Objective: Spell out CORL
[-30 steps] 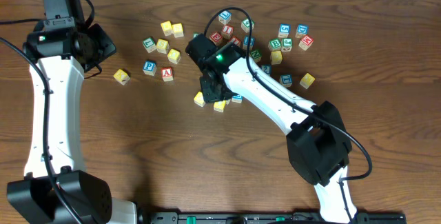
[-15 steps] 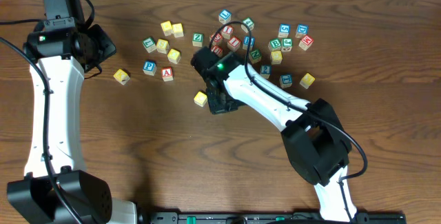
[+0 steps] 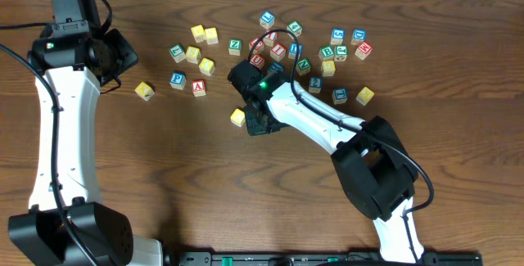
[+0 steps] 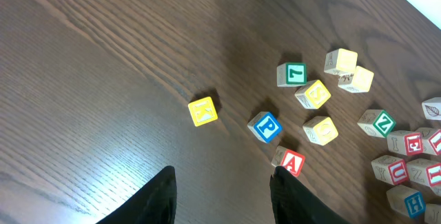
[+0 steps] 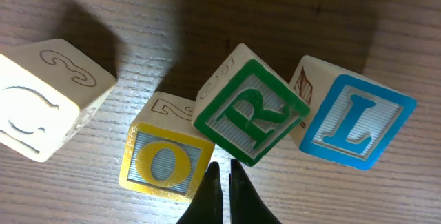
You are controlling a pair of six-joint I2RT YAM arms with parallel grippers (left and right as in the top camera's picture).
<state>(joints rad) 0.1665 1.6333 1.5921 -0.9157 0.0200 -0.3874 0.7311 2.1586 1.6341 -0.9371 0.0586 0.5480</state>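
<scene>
All four letters sit together centre-scene. In the right wrist view they read left to right as C cube (image 5: pixel 48 107), O cube (image 5: pixel 163 162), R cube (image 5: pixel 249 112), L cube (image 5: pixel 355 120) — but C lies apart and skewed, and R is twisted against O. Probably only straightening remains. The right gripper (image 5: pixel 222 182) is pinched together on nothing, just near of O and R, while the left gripper (image 4: pixel 220 186) hangs parted and empty, far left.

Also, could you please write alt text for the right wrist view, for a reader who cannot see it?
Four wooden letter cubes lie in a rough row on a wooden table: a pale cube with engraved faces, a yellow O cube, a green R cube turned askew, and a blue L cube. The right gripper, shut, points between O and R.
</scene>
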